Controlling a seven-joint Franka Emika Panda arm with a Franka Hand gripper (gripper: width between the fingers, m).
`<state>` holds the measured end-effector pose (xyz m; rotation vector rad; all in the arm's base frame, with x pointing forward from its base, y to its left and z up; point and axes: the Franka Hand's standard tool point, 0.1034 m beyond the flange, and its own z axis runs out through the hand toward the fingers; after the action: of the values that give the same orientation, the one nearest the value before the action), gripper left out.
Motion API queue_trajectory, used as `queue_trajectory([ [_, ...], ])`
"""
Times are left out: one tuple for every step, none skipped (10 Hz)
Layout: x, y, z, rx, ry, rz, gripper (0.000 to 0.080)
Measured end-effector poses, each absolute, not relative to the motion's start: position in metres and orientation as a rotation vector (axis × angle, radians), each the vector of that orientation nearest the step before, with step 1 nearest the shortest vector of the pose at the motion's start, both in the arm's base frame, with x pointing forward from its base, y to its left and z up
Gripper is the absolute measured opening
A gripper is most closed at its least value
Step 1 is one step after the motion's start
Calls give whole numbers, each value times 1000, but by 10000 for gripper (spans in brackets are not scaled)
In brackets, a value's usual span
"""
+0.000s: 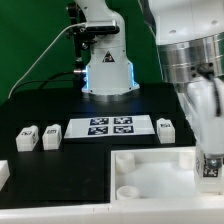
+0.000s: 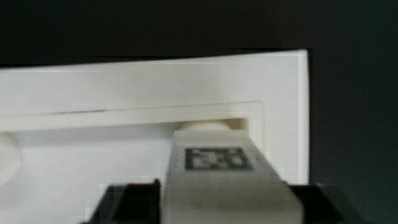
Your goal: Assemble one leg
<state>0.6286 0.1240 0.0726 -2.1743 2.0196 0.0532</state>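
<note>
I see the two-finger gripper (image 1: 209, 165) clamped on a small white plastic oblong leg (image 2: 217, 172) with a black-and-white tag, jaws closed on its sides in the wrist view. The leg's end meets a round socket at the corner of the large white square tray-like panel (image 1: 150, 170). Three other white tagged leg blocks (image 1: 26, 138) and the flat white marker board (image 1: 108, 127) lie on the black table (image 1: 40, 110).

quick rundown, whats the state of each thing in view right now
gripper: shut on a leg, over the panel
held leg: upright, tip at a corner socket
panel: flat on the table
spare legs: two loose, left of the marker board in the exterior view
third spare leg: loose, right of it
marker board: flat, bare
</note>
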Motion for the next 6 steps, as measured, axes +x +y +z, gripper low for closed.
queue_trajectory([
  [629,123,73,-2402,1747,24,393],
  [629,122,74,-2599,1449,-7,564],
  [629,122,73,-2692,1276,-24,632],
  [629,121,73,-2760,1124,-39,632],
  [629,120,73,-2814,992,-51,644],
  [629,118,73,-2883,804,-69,644],
])
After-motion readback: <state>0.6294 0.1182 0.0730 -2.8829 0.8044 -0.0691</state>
